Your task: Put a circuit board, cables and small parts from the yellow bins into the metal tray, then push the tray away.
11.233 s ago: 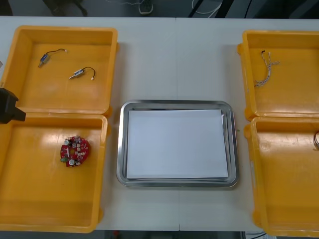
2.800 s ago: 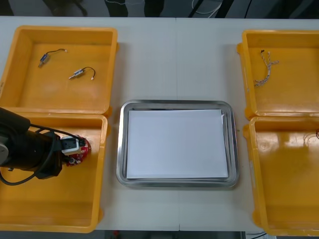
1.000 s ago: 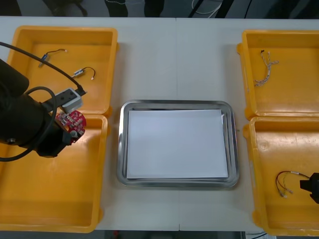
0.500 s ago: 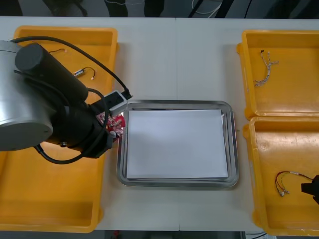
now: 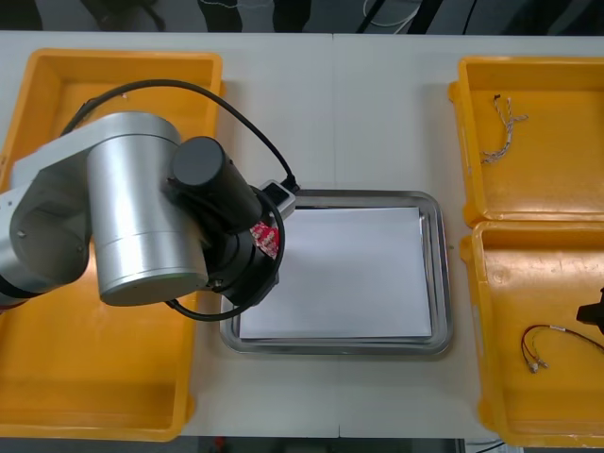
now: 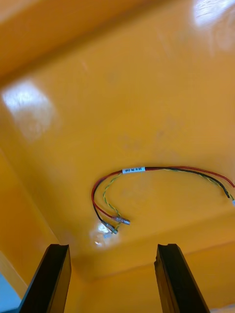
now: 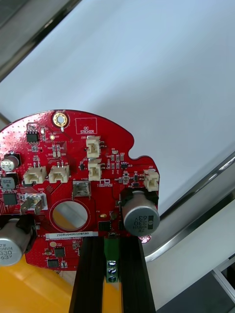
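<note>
Left arm (image 5: 142, 222) hides most of the circuit board (image 5: 267, 240) and metal tray's (image 5: 340, 347) left rim.

Shiny, mirror-like metal around the tray (image 5: 442, 274) rim, with a flat, dull white sheet inside, like paper. Smooth, glossy plastic for the yellow bin (image 6: 147, 98), bright with glints. Smooth red circuit board (image 7: 73, 161) with little silvery metal cans. Thin plastic-coated cable (image 6: 161, 170) with tiny metal tips. Dull black fingers (image 6: 51, 279). Softly gleaming silver, like metal, on the left arm (image 5: 142, 217). Pale, matt table (image 5: 359, 104).
</note>
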`<state>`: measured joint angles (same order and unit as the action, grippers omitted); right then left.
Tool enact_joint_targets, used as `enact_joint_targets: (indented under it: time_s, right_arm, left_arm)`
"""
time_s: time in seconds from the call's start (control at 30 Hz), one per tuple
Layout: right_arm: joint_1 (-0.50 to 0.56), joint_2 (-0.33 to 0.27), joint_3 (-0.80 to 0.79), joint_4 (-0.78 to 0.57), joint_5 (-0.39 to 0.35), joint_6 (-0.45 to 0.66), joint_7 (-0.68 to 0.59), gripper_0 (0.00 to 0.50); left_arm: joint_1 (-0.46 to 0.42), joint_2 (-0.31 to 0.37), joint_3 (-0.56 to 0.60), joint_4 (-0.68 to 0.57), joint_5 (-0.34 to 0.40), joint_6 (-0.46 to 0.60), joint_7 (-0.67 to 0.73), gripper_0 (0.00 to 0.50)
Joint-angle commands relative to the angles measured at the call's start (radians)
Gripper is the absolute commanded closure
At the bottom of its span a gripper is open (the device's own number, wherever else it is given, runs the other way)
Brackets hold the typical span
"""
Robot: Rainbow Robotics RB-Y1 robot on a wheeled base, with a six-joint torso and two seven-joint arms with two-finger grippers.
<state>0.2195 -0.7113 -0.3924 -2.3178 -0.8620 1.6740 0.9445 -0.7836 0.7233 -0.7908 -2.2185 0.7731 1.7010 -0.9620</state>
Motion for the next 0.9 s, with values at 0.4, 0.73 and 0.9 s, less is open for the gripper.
enact_joint_targets:
  time_s: [0.4,0.73,0.9]
  right_arm:
    - [-0.155,0.064,-0.008,0.239,0.07,0.026,-0.369,0.0]
    - [-0.16,0.124,0.049,0.245,0.153,0.023,-0.533,0.0]
    - [-0.155,0.151,0.092,0.264,0.259,-0.007,-0.543,0.0]
  left_arm:
    - [-0.048,-0.055,-0.238,0.063,-0.12,-0.149,0.23,0.5]
    - [-0.048,-0.081,-0.331,0.148,-0.181,-0.251,0.262,0.5]
    - [-0.048,-0.084,-0.358,0.146,-0.181,-0.259,0.281,0.5]
